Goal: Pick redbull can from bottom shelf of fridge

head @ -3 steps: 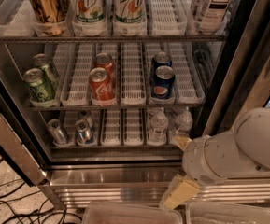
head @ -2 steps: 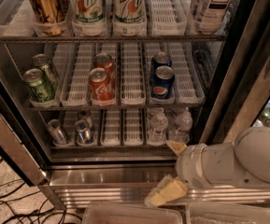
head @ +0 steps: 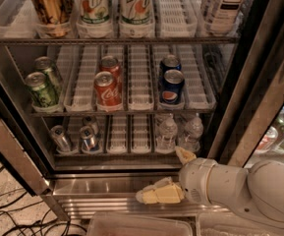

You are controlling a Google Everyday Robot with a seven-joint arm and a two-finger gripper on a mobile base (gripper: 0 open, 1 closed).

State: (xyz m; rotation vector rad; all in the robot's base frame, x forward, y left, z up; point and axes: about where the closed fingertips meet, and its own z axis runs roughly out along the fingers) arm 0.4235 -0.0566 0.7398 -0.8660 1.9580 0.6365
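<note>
Redbull can [head: 88, 137], lower left; my gripper [head: 160, 175], bottom centre, spread & empty. Risk: low approach clips fridge [head: 107, 186] sill.

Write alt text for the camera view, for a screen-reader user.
The robot's open end effector hovers over the steel sill of the fridge, below and right of the bottom shelf, where slim redbull cans stand at left and small water bottles at right. The shelf above holds green, red and blue soda cans.
</note>
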